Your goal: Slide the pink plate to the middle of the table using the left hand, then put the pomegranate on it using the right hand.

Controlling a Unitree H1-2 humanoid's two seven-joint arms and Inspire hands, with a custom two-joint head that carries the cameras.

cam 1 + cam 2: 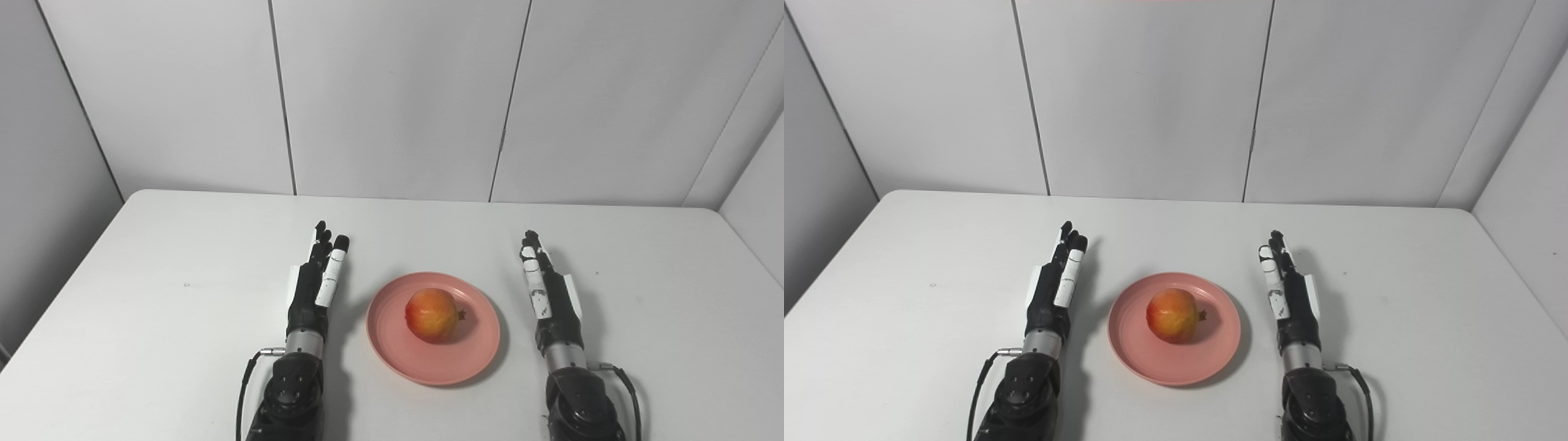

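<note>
On pink plate [392, 343]: pomegranate [431, 314]; left hand [313, 283], right hand [548, 289] fingers straight, holding nothing.

The pink plate [433, 361] is round and shallow, with a low raised rim, and it lies flat near the middle of the white surface [153, 306], a little toward the near edge. The pomegranate [431, 315] rests on the plate, slightly to the far side of its centre. The fruit is round, red on its left part and yellow-orange on the rest. It lies on its side, and its small dark crown points to the right.
</note>
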